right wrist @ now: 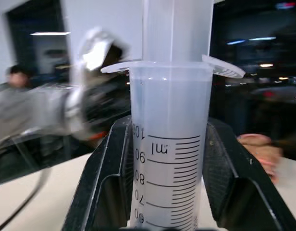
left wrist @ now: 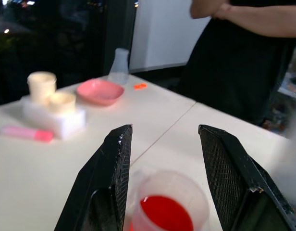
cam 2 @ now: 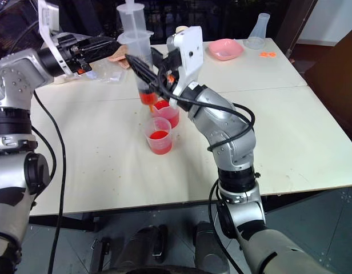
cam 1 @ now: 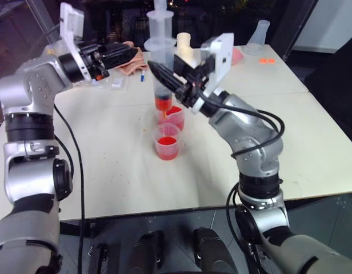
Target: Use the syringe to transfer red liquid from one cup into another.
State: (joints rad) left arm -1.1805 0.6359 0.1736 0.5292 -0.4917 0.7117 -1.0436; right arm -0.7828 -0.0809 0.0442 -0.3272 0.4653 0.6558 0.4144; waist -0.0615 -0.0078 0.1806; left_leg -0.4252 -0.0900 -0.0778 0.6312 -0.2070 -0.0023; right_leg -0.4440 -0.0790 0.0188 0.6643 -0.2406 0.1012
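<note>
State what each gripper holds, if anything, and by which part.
The right gripper holds the syringe upright by its barrel, fingers clamped on either side below the flange. The left gripper is open and holds nothing.

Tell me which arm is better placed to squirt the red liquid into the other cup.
Probably the right. Its gripper is already clamped on the upright syringe, tip above the two cups, red liquid inside. The left gripper is open and off to the side, free for the plunger.
</note>
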